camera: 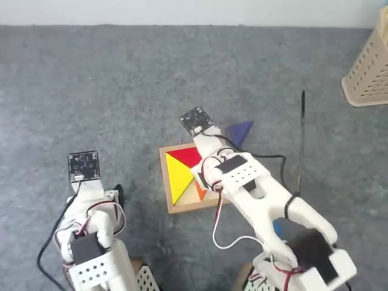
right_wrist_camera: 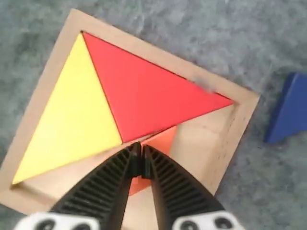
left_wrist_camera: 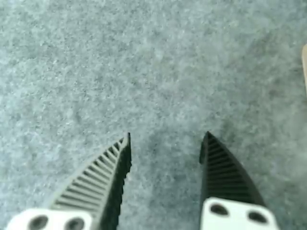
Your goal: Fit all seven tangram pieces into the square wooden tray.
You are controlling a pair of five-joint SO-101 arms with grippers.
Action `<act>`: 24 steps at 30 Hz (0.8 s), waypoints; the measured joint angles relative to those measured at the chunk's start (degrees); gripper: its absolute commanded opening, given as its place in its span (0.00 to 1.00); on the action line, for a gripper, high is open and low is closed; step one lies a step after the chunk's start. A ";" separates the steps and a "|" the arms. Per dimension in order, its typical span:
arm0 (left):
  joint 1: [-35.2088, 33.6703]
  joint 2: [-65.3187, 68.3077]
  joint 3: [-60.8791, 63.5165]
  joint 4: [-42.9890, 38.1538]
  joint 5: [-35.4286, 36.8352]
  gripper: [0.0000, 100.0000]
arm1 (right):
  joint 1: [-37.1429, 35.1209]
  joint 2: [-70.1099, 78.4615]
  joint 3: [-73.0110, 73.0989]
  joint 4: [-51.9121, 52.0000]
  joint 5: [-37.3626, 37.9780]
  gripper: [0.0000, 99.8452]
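Note:
The square wooden tray (camera: 163, 179) lies on the grey carpet between the two arms. In it a yellow triangle (right_wrist_camera: 72, 110) and a red triangle (right_wrist_camera: 144, 91) lie side by side, with a small orange piece (right_wrist_camera: 163, 140) next to them. My right gripper (right_wrist_camera: 140, 149) is shut, its tips over the orange piece where it meets the two big triangles. A dark blue piece (right_wrist_camera: 290, 108) lies on the carpet just outside the tray's far right corner. My left gripper (left_wrist_camera: 165, 143) hangs open over bare carpet to the left of the tray, holding nothing.
A beige perforated basket (camera: 370, 66) stands at the far right edge. A thin black cable (camera: 302, 133) runs along the carpet right of the tray. Something small and blue (camera: 277, 228) peeks out under the right arm. An edge of the tray (left_wrist_camera: 305, 62) shows beside the left gripper.

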 measured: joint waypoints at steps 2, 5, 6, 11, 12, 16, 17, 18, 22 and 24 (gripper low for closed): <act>0.00 0.00 0.00 0.00 0.00 0.23 | 0.18 1.23 -0.09 -0.53 0.00 0.01; 0.00 0.00 0.00 0.00 0.00 0.23 | 0.18 1.58 -0.35 0.09 -0.18 0.01; 0.00 0.00 0.00 0.00 0.00 0.23 | 0.18 1.58 -0.88 1.32 -0.18 0.01; 0.00 0.00 0.00 0.00 0.00 0.23 | 0.26 0.53 -1.23 7.56 3.34 0.01; 0.00 0.00 0.00 0.00 0.00 0.23 | 0.26 0.18 -1.23 8.09 3.52 0.01; 0.00 0.00 0.00 0.00 0.00 0.23 | 0.26 -3.25 1.76 7.91 3.60 0.01; 0.00 0.00 0.00 0.00 0.00 0.23 | 0.26 -4.57 3.25 7.30 3.60 0.01; 0.00 0.00 0.00 0.00 0.00 0.23 | 0.18 -5.80 4.84 6.33 3.60 0.01; 0.00 0.00 0.00 0.00 0.00 0.23 | -2.90 -9.23 8.62 4.75 3.60 0.01; 0.00 0.00 0.00 0.00 0.00 0.23 | -5.36 -9.49 8.97 4.48 3.60 0.01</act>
